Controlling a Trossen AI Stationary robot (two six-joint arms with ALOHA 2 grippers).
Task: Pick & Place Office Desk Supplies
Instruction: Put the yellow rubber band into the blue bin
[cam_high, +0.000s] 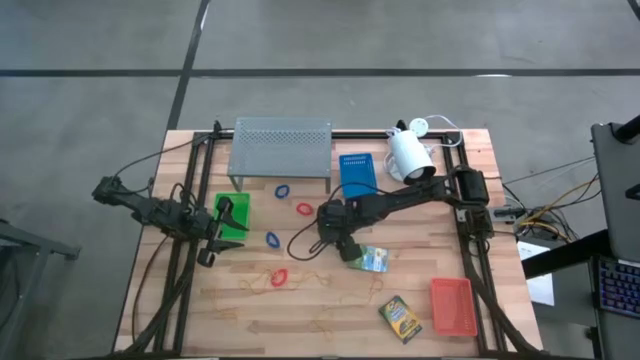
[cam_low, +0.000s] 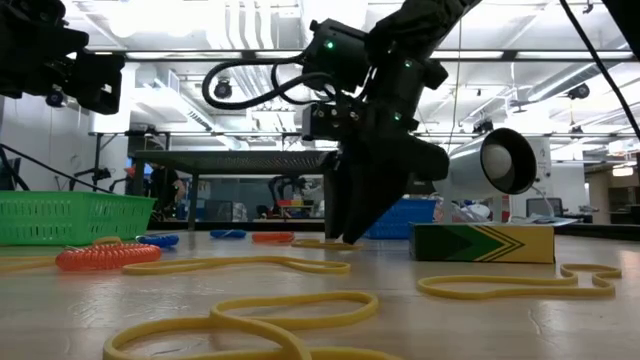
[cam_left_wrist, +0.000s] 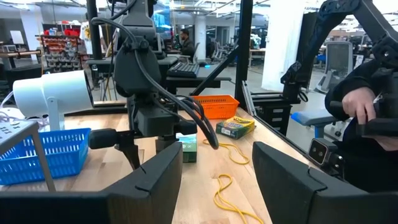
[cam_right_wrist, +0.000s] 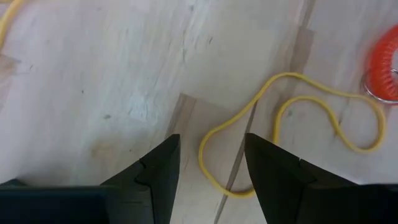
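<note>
The left gripper (cam_high: 212, 243) is seen at the table's left side with its fingers spread wide and nothing between them; the green tray (cam_high: 234, 216) lies just beside it, toward the back of the table, and a blue loop (cam_high: 272, 240) lies a little to its right. A red loop (cam_high: 279, 276) is found in front of that blue one, among thin tan rubber bands (cam_high: 325, 274) strewn over the wooden table (cam_high: 300, 330). The right gripper (cam_right_wrist: 206, 163) is lowered close to the tabletop near the middle, its fingers apart and empty, with a tan rubber band (cam_right_wrist: 292, 118) looping on the wood directly between and ahead of them (the band is not gripped). A second red loop (cam_high: 304, 209) and another blue loop (cam_high: 281, 190) lie behind this gripper, toward the grey perforated shelf (cam_high: 281, 147), and the blue tray (cam_high: 357, 175) sits behind it as well. Just to its right a green and yellow card box (cam_high: 371, 259) is found, with a second box (cam_high: 399, 318) farther forward and the red-orange tray (cam_high: 453, 305) well apart at the right.
</note>
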